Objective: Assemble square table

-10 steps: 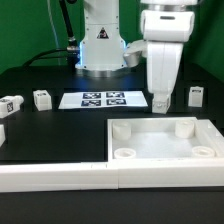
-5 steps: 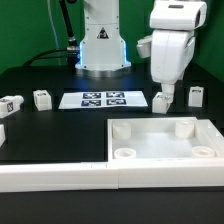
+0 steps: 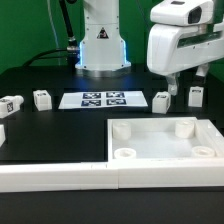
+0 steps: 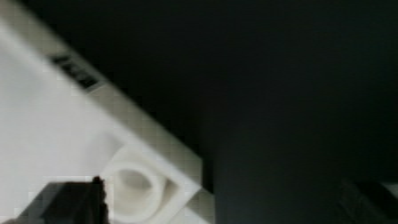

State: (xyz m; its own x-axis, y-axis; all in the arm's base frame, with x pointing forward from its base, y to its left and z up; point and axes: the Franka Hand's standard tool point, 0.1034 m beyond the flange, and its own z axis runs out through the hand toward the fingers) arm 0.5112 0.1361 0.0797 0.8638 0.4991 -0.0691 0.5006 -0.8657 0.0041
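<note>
The square table top [image 3: 160, 147] is a white tray with a raised rim and round corner sockets, lying at the exterior view's lower right. Short white tagged legs stand behind it: one [image 3: 161, 101] by the marker board's right end, one [image 3: 196, 95] farther right. Two more legs [image 3: 41, 98] [image 3: 10, 104] are at the left. My gripper [image 3: 188, 85] hangs turned above the two right legs, open and empty. In the wrist view my gripper [image 4: 222, 210] shows wide-apart dark fingers [image 4: 71, 203], with the top's rim and one socket [image 4: 139, 182] beside them.
The marker board [image 3: 103, 99] lies in the middle behind the top. Long white bar-shaped walls [image 3: 55, 176] run along the front edge. The robot base [image 3: 100, 45] stands at the back. Another white piece [image 3: 2, 131] shows at the far left edge.
My gripper has risen from just above the leg by the marker board, turned and shifted to the exterior view's right. The leg stays standing where it was.
</note>
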